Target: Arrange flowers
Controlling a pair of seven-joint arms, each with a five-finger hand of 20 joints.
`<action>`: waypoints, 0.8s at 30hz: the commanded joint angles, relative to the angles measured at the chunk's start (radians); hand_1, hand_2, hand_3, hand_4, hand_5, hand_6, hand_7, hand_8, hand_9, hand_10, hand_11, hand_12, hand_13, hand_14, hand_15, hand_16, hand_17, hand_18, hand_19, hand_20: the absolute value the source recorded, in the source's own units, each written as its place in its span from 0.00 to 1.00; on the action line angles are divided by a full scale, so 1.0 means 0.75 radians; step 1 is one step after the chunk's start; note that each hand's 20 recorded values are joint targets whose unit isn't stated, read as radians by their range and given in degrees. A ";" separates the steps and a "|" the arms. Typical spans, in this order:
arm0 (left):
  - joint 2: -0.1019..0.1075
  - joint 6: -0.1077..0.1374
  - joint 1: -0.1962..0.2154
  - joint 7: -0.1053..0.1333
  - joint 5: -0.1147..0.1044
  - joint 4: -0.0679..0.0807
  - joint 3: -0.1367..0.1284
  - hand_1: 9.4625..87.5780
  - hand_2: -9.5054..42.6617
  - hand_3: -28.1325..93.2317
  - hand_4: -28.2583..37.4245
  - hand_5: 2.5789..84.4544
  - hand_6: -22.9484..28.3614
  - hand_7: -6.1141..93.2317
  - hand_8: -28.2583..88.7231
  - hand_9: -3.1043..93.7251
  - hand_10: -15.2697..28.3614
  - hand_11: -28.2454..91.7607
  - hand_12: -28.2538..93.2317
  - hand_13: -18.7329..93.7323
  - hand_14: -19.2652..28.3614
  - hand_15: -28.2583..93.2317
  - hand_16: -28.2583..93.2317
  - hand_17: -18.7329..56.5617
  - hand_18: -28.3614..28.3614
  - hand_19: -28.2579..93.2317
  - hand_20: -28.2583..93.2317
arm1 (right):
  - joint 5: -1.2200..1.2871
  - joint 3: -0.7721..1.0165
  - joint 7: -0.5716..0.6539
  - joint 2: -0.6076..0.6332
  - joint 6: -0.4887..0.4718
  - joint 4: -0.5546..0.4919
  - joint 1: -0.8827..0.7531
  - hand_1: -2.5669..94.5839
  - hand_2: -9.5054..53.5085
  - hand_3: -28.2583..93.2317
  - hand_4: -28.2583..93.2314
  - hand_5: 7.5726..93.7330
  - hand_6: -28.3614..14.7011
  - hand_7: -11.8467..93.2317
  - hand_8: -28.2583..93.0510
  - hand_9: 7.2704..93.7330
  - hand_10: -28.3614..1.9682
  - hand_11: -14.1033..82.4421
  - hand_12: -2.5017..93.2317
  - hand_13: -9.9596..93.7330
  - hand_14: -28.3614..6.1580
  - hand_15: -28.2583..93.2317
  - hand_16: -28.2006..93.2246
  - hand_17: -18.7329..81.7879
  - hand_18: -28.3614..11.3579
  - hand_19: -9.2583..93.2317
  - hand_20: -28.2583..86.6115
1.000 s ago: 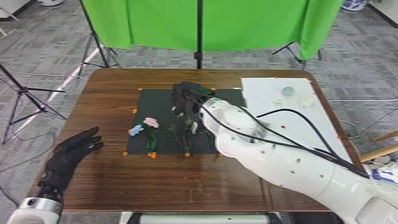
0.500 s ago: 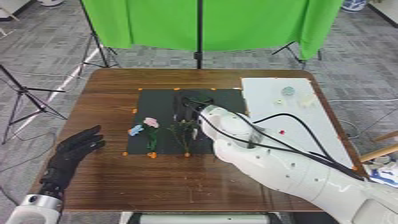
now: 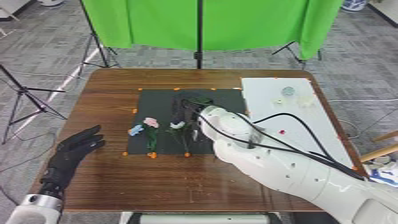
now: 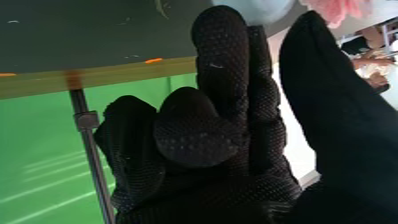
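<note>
1. In front of you on the bench (image 3: 107,190), the white flower (image 3: 178,125) lies on the dark mat (image 3: 164,102), just beside the right robot hand (image 3: 188,106). Its bloom is small and pale; thin dark stems run from it toward you.
2. To its left you see a pink flower (image 3: 151,122) and a light blue flower (image 3: 136,130), with green stems below the pink bloom.
3. Your right robot hand is nearly closed: two fingers are straight, others partly bent, the thumb apart.
4. Your left robot hand (image 3: 75,146) is open beside the mat, fingers extended.
5. Compared with half a second ago, the white bloom now shows where you saw only dark stems; the pink and blue blooms haven't moved.
</note>
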 commanded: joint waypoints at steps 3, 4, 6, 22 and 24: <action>-0.015 -0.005 0.017 -0.006 0.011 -0.001 0.000 0.34 0.00 0.75 0.25 0.48 0.53 0.16 0.19 0.45 0.63 0.38 0.34 0.49 0.77 0.39 0.26 0.36 0.75 0.30 0.39 | -0.011 0.055 -0.021 0.033 -0.038 -0.054 0.013 0.44 0.00 0.78 0.10 0.71 0.70 0.30 0.23 0.83 0.57 0.49 0.34 0.90 0.68 0.80 0.56 0.76 0.28 1.00 0.77; -0.016 -0.004 0.019 -0.005 0.010 -0.003 -0.002 0.34 0.00 0.75 0.25 0.48 0.53 0.16 0.19 0.45 0.63 0.38 0.34 0.49 0.77 0.39 0.26 0.36 0.75 0.30 0.39 | -0.003 0.070 -0.020 0.054 -0.018 -0.078 0.017 0.44 0.00 0.78 0.10 0.71 0.70 0.30 0.23 0.83 0.56 0.49 0.34 0.89 0.68 0.79 0.56 0.75 0.28 1.00 0.77; -0.016 -0.002 0.026 -0.005 0.011 -0.007 -0.007 0.34 0.00 0.75 0.25 0.48 0.53 0.16 0.19 0.45 0.63 0.38 0.34 0.49 0.77 0.39 0.25 0.36 0.75 0.30 0.39 | -0.006 0.108 -0.022 0.109 0.058 -0.138 0.021 0.43 0.00 0.78 0.10 0.71 0.70 0.30 0.20 0.82 0.56 0.49 0.34 0.89 0.67 0.79 0.56 0.75 0.27 1.00 0.76; -0.027 0.015 0.065 -0.006 0.010 -0.029 -0.033 0.34 0.00 0.75 0.26 0.48 0.53 0.16 0.19 0.45 0.63 0.38 0.34 0.49 0.77 0.38 0.25 0.36 0.75 0.30 0.39 | -0.063 0.457 0.204 0.555 0.039 -0.154 -0.151 0.30 0.00 0.76 0.13 0.65 0.60 0.26 0.18 0.75 0.41 0.41 0.32 0.83 0.54 0.78 0.56 0.68 0.22 1.00 0.70; -0.029 0.013 0.066 -0.007 0.010 -0.029 -0.035 0.34 0.00 0.75 0.26 0.48 0.53 0.16 0.19 0.45 0.63 0.38 0.34 0.49 0.77 0.39 0.26 0.36 0.75 0.30 0.39 | -0.051 0.472 0.223 0.564 0.034 -0.111 -0.182 0.30 0.00 0.75 0.14 0.65 0.60 0.26 0.18 0.75 0.41 0.41 0.32 0.83 0.54 0.78 0.56 0.68 0.21 1.00 0.70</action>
